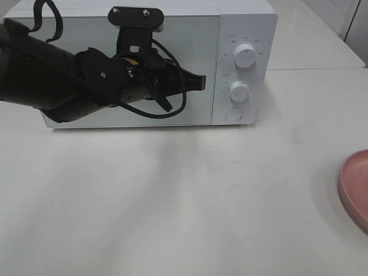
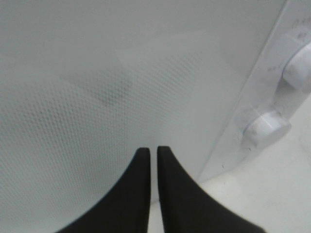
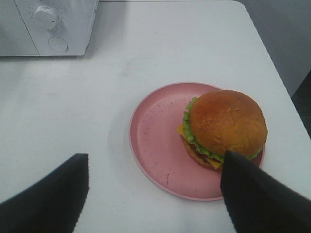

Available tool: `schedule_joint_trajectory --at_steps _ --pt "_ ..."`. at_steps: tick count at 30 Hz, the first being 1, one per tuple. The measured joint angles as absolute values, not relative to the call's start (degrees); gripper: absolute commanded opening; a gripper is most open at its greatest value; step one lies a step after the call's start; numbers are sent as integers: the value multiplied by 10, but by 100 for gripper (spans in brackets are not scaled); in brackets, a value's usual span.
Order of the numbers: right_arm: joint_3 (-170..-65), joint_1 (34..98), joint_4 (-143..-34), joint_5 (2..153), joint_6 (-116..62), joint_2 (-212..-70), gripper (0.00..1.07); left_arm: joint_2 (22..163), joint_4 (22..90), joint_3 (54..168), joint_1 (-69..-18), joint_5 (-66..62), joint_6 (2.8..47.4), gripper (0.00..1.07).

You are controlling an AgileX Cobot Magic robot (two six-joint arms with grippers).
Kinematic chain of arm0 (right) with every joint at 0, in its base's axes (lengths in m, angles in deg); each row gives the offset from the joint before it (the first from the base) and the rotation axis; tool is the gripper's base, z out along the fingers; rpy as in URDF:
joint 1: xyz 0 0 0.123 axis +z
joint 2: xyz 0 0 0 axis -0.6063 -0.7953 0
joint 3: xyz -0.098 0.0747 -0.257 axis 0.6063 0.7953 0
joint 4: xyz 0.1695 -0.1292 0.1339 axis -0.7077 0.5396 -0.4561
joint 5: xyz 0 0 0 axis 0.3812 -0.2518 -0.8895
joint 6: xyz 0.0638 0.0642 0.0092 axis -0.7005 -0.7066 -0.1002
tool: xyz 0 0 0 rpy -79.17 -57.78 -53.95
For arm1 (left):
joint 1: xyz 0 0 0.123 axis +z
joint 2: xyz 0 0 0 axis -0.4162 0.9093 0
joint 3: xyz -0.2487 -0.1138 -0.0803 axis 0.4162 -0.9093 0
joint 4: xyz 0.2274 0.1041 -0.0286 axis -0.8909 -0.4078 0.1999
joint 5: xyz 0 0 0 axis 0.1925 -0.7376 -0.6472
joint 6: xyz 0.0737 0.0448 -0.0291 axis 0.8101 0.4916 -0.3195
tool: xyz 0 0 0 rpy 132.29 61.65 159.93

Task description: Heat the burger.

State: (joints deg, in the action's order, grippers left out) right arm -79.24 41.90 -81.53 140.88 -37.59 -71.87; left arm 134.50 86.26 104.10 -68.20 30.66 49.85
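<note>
You are seeing the burger [image 3: 227,127] sitting on the pink plate [image 3: 155,145], off toward one side of it, well apart from the microwave [image 1: 241,34] on the white tabletop [image 1: 172,201]. Your right claw [image 3: 154,187] is hovering over the plate with fingers spread wide, holding nothing. Your left claw [image 2: 150,160] is hanging right in front of the microwave door [image 2: 97,73], near the two knobs [image 2: 266,127], its fingers nearly together and gripping nothing.

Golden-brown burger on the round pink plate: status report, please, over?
Left gripper shut, empty, at white microwave door. Right gripper open above golden-brown burger, which sits on round pink plate. Microwave door closed.
</note>
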Motion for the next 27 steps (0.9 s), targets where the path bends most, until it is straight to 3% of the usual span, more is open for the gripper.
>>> schedule_joint_trajectory --at_steps 1,2,3,5,6,8,12,22,27 --pt "-792 419 -815 1409 -376 -719 75 1345 863 1041 -682 307 499 30" --pt "-792 419 -815 1409 -376 -719 75 1342 864 1041 -682 290 499 41" --pt "-792 419 -815 1409 -376 -719 75 1342 864 1041 -682 290 499 41" --pt "-792 419 -815 1409 -376 -719 75 1327 861 1041 -682 198 499 82" --pt "-792 419 -815 1409 -376 -719 75 1327 861 1041 -682 198 499 82" --pt "-792 419 -815 1409 -376 -719 75 1309 852 1041 -682 119 499 97" --pt "-792 419 -815 1409 -376 -719 75 1296 829 1041 -682 46 499 98" --pt "-792 419 -815 1409 -376 -719 75 1250 694 1041 -682 -185 496 98" --pt "-792 419 -815 1409 -376 -719 75 1211 648 1041 -675 -281 465 98"
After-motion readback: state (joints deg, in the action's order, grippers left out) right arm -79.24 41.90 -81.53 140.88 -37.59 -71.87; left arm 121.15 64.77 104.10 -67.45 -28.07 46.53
